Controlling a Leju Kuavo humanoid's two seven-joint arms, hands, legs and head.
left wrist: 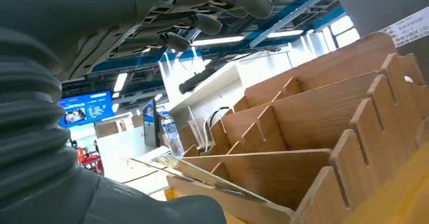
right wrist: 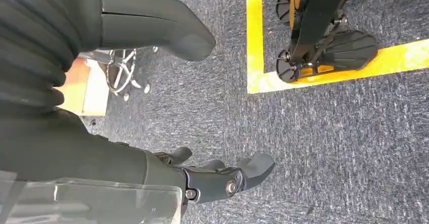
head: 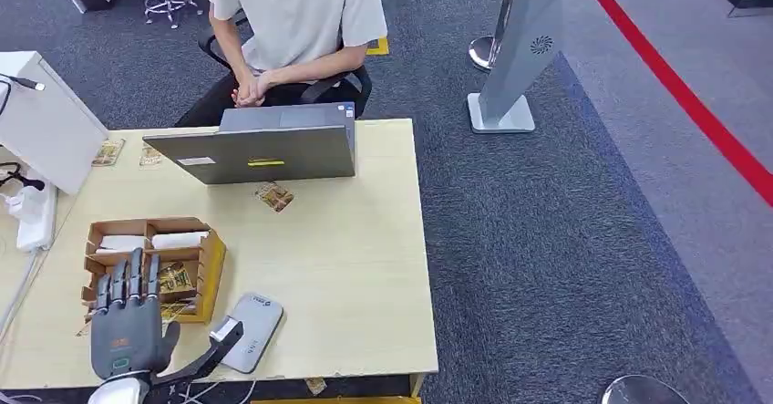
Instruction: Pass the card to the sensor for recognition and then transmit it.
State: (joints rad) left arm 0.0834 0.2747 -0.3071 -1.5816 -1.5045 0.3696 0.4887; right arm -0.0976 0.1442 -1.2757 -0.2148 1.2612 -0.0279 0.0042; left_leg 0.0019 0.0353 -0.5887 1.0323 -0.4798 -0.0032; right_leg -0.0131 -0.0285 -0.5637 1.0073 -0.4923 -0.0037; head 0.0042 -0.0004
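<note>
A wooden card box (head: 205,272) with several slots stands at the table's front left, holding cards (head: 175,278). My left hand (head: 128,317) hovers flat over its near end, fingers (left wrist: 202,23) stretched out and apart, holding nothing. In the left wrist view the box dividers (left wrist: 303,128) rise close ahead, with a card (left wrist: 202,176) lying slanted in a slot. The grey sensor pad (head: 252,331) lies just right of the box, beside my thumb (head: 217,345). My right hand (right wrist: 222,178) hangs over the carpet, fingers loosely apart and empty.
A grey laptop (head: 260,149) stands at the table's far side, and a person sits behind it with clasped hands. One loose card (head: 275,196) lies in front of the laptop, others (head: 108,151) at the far left. A white box (head: 41,121) and power strip (head: 32,217) sit left.
</note>
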